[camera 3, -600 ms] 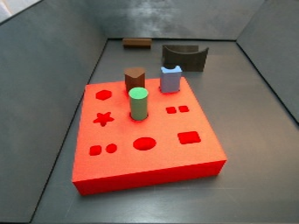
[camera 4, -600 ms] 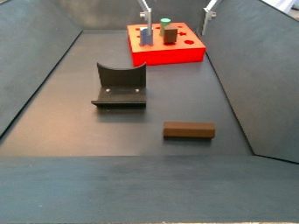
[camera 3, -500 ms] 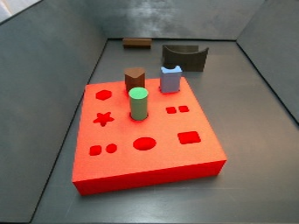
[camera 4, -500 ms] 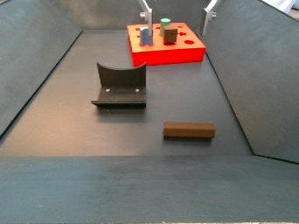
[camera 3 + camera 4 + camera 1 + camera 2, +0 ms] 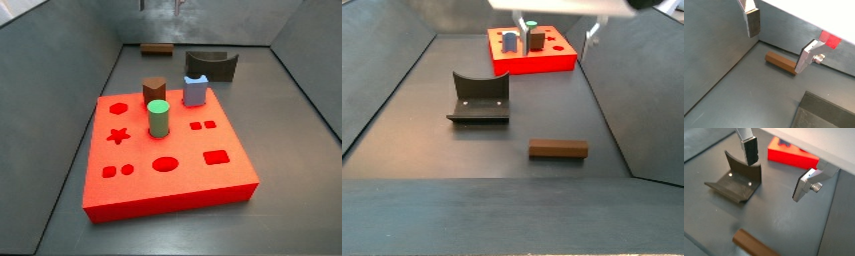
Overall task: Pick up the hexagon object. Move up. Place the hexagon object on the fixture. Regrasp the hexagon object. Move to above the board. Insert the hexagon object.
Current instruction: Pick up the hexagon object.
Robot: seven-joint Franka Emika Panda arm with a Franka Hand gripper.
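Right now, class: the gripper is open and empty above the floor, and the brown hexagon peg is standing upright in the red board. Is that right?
Not quite. The gripper is open and empty above the floor, but the hexagon peg is lying flat on the floor, apart from the red board and beyond the fixture. A side view shows it.
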